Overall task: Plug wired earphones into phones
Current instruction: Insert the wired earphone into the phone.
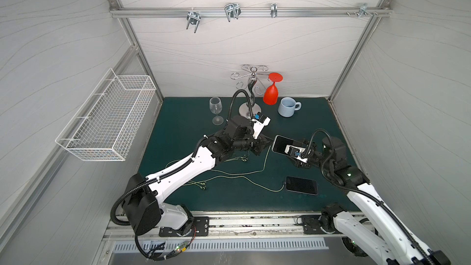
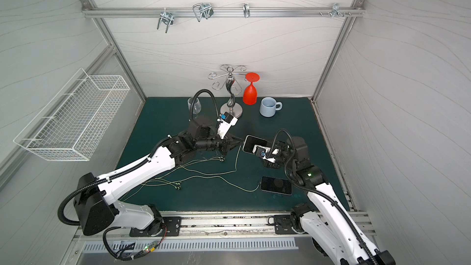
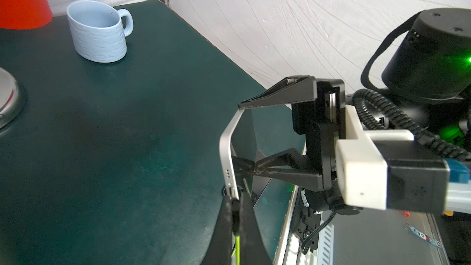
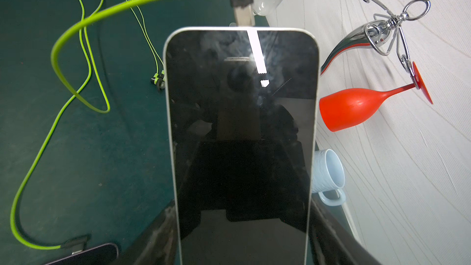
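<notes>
The right gripper (image 3: 243,137) is clamped across a black, silver-edged smartphone (image 4: 242,136), one finger on each long edge. It holds the phone raised above the dark green mat (image 1: 178,128), between the two arms. The phone's glossy screen is dark and smudged, and it mirrors the wrist camera and a bright strip of light.

The left gripper (image 3: 235,207) is pinched together on the small dark plug (image 4: 242,1) of a yellow-green earphone cable (image 4: 127,3). The plug's silver tip meets the raised phone's short edge. Most of the tip stands outside, and I cannot tell whether it has entered the port.

A second phone (image 1: 302,185) lies flat near the front of the mat, screen up. An angled plug (image 4: 75,243) sits at its short edge facing the left arm.

Two pairs of earbuds lie on the mat, one by the left forearm (image 1: 243,159) and one nearer the front (image 1: 202,186). The arm covers the crossings, so it is hard to trace which cable feeds which pair.

In both top views the left gripper's tips and the plug merge into black, and the right wrist camera covers part of the raised phone. The left wrist view shows only that phone's thin edge, with the plug nearly buried between the fingers. The right wrist view cuts off the second phone.
</notes>
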Action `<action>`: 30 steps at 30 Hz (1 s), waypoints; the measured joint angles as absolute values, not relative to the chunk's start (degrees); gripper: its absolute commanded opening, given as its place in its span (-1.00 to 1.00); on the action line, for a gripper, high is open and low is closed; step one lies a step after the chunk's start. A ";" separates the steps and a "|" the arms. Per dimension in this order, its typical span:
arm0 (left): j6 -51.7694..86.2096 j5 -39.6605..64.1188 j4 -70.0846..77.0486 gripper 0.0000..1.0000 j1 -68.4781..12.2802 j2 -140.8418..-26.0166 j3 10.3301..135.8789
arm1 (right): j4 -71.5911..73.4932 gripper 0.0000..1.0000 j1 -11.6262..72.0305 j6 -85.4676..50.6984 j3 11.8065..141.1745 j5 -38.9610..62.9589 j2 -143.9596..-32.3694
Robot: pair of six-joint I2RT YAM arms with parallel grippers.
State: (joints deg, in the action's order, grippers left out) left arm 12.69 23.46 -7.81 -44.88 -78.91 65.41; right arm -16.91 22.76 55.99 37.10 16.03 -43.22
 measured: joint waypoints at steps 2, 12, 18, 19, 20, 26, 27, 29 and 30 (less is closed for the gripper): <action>12.82 23.57 -7.81 -1.00 -44.88 -78.91 65.41 | -16.75 0.46 22.81 55.99 37.10 16.03 -43.46; 12.91 23.55 -7.81 -1.00 -44.77 -78.91 65.10 | -16.32 0.46 22.92 55.99 37.10 15.92 -43.72; 14.26 23.59 -7.84 -1.00 -44.77 -78.96 65.10 | -16.29 0.45 23.29 56.51 37.10 15.22 -43.66; 14.90 23.64 -7.81 -1.00 -44.77 -79.02 65.10 | -16.25 0.45 23.31 56.60 37.10 15.03 -43.64; 15.38 23.81 -7.79 -1.00 -44.77 -79.05 65.10 | -16.23 0.45 23.35 56.75 37.10 14.87 -43.59; 17.87 25.15 -7.29 -1.00 -44.58 -79.26 65.10 | -15.79 0.44 23.49 57.58 37.10 14.17 -43.59; 17.96 25.32 -7.29 -1.00 -44.58 -79.26 65.10 | -15.79 0.44 23.53 57.78 37.10 14.17 -43.59; 18.04 25.58 -7.29 -1.00 -44.56 -79.26 65.10 | -15.81 0.44 23.64 58.11 37.17 14.15 -43.59; 18.02 25.76 -7.29 -1.00 -44.56 -79.26 65.10 | -15.86 0.44 23.70 58.35 37.21 14.13 -43.55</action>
State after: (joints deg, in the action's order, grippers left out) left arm 18.02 25.76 -7.29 -44.56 -79.26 65.10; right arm -15.86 23.70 58.35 37.21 14.13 -43.55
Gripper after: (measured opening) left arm 0.050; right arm 0.734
